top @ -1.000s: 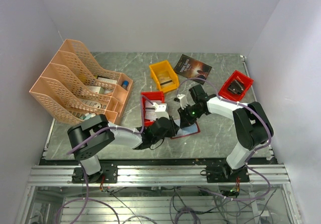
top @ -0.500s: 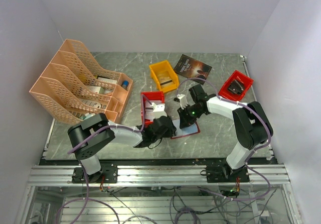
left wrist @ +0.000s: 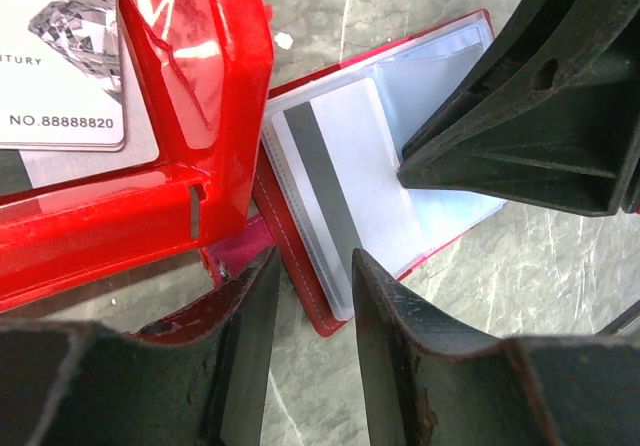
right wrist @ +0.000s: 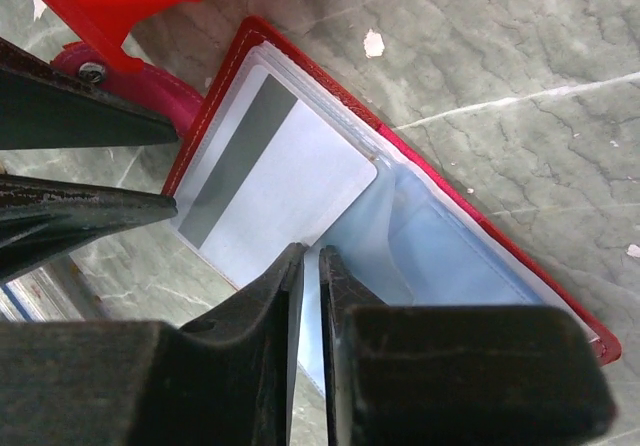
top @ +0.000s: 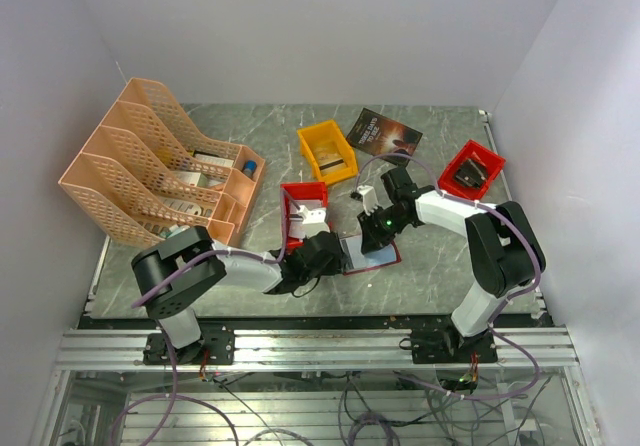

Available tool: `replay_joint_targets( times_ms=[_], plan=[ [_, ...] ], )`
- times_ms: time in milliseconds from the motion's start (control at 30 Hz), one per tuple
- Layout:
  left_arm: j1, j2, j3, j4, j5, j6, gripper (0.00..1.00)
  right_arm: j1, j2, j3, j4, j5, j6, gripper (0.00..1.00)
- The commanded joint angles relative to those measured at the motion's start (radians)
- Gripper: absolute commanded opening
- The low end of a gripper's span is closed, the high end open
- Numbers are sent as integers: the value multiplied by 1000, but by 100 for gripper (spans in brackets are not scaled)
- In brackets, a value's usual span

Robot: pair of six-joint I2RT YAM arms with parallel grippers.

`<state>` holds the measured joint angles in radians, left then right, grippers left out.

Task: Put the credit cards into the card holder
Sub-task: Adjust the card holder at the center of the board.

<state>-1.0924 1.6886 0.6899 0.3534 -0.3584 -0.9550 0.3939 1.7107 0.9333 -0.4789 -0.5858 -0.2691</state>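
Note:
The card holder [top: 380,257] lies open on the table, dark red with pale bluish pockets [right wrist: 470,256]. A white credit card [left wrist: 335,161] with a grey stripe sits in its left pocket [right wrist: 270,171]. My left gripper [left wrist: 315,266] is open just off the holder's corner, nothing between its fingers. My right gripper [right wrist: 312,258] is shut on a thin clear pocket leaf of the holder, its tips over the middle. Another credit card [left wrist: 60,66], with a diamond print, lies in the red bin [left wrist: 190,96] beside the holder.
That red bin [top: 300,211] touches the holder's left side. A yellow bin [top: 327,152], a dark booklet [top: 385,132] and a second red bin [top: 470,171] stand at the back. An orange file rack [top: 160,166] fills the left.
My left gripper has opened and drawn back a little to the left, leaving the striped card in the holder's pocket. The right gripper has stayed on the holder.

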Motion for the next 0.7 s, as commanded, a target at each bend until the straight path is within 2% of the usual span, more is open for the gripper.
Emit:
replay_joint_targets(
  times_ms=[0,233,267,300,367,567,667],
  plan=[
    [15,-22,-15,-9,-1,-5,45,-7,-2,4,1,38,-15,11],
    [17,-14,-14,24,27,9,44,-36,-21,5,-5,-4,-24,12],
    [17,-10,-12,30,31,10,44,-36,-20,3,-2,0,-23,10],
    [17,-6,-11,34,35,11,43,-36,-17,1,-1,2,-21,4],
    [17,2,-7,41,39,11,42,-35,-10,0,-1,4,-22,1],
    [17,20,-2,55,53,12,41,-22,2,-1,-4,19,-29,0],
    [17,26,4,62,63,17,41,-17,7,11,-30,-42,-55,0]
  ],
)
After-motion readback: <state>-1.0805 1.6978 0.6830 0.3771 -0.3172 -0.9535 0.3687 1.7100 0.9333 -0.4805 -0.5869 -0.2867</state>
